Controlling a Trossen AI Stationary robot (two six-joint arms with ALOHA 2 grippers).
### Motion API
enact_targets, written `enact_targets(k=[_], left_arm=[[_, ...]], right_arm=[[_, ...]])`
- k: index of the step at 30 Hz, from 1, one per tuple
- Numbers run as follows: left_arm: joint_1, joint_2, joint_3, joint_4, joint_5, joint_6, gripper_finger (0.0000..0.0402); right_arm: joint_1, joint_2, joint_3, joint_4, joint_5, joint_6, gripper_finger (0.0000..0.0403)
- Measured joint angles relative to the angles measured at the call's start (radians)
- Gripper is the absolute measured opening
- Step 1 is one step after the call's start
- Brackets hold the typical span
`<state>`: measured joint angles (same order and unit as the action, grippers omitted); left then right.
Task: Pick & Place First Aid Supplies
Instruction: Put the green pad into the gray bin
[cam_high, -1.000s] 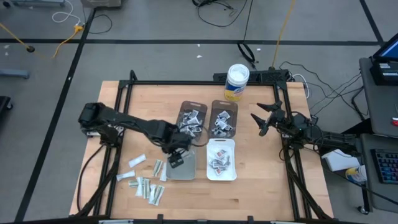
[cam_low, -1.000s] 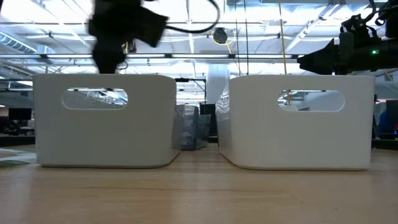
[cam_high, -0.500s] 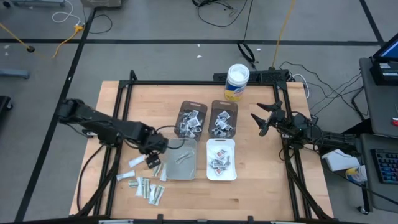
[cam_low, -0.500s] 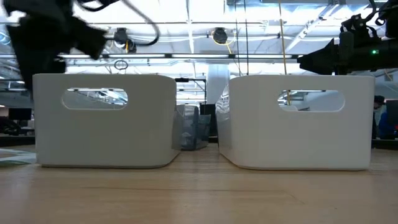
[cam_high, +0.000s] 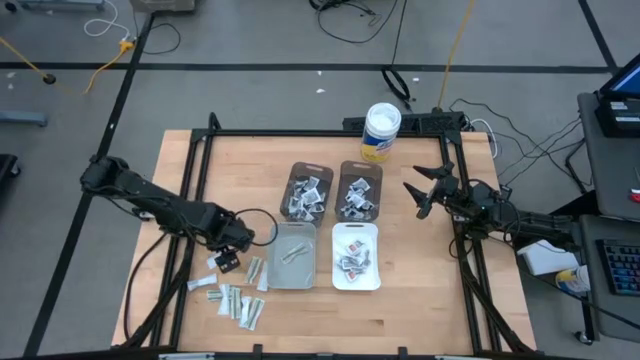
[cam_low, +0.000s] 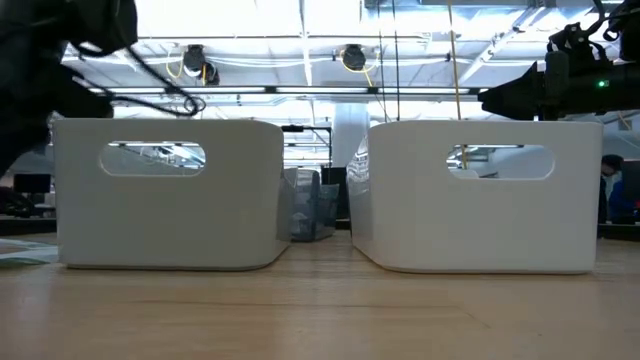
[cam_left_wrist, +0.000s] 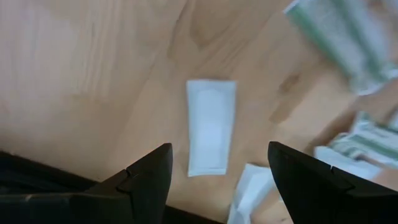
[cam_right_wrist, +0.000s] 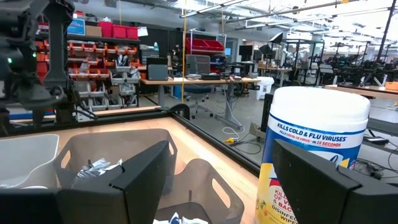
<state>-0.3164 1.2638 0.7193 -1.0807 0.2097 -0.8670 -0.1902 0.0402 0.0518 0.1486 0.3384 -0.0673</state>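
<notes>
white tub (cam_right_wrist: 314, 155) label reading "KILLS COLD & FLU VIRUSES", "IN 15 SECONDS"

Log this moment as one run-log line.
left gripper: open, over flat white sealed packet on wooden table | right gripper: open, idle beside bins

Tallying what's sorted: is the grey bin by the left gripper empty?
Not empty. The high view shows the grey bin holding at least one pale packet.

packet (cam_left_wrist: 211, 126): plain white | tub (cam_right_wrist: 314, 146): white (yellow label, blue lettering) | table (cam_high: 420, 270): pale wood
</notes>
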Motion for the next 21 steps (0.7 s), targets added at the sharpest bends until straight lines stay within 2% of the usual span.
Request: enact_targets(k=[9,17,21], left_arm=[[-0.041,0.068,-0.065,0.109,-0.020,-0.035,0.0271],[-0.069,0.177,-0.075,0.263,-0.030,-0.047,0.0271],[-0.070,0.198,-0.073,0.271,-0.038,-0.045,0.0263]], right_arm=[[0.000,0.000,0.000,0.000,0.000,0.000,0.0279],[0.000,0.000,0.000,0.000,0.000,0.000,0.0279],[0.000,0.000,0.000,-0.002,0.000,0.000,0.0279]])
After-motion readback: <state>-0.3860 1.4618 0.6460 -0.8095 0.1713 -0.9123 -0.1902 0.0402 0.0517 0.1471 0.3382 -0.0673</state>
